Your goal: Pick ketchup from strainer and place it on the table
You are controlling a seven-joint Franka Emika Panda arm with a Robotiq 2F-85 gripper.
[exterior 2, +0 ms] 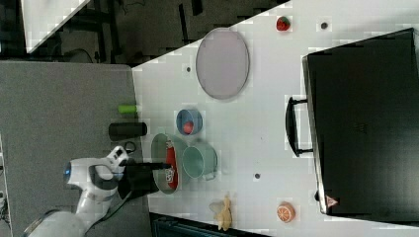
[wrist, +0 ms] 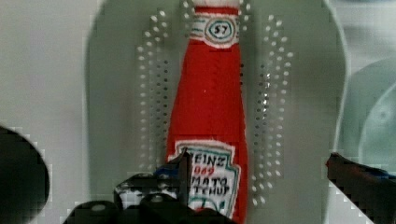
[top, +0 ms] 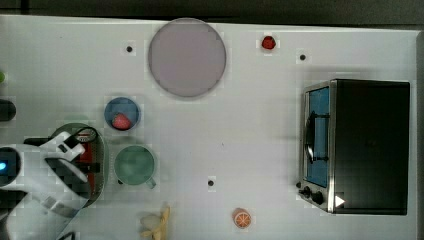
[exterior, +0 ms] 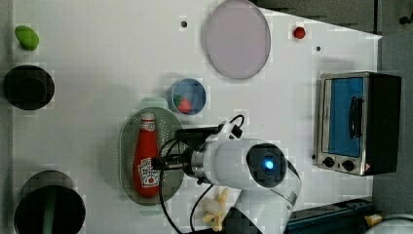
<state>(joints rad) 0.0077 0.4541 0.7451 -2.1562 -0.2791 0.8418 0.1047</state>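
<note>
Where visible: one ketchup [exterior: 146, 156], two strawberries [top: 269, 42].

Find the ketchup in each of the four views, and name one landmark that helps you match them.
Top view: ketchup at the left edge, mostly under the arm.
Left view: lying lengthwise in the strainer, lower left of centre.
Right view: in the strainer, lower left of centre.
Wrist view: centre, cap away.
Landmark: the blue bowl beside the strainer.
</note>
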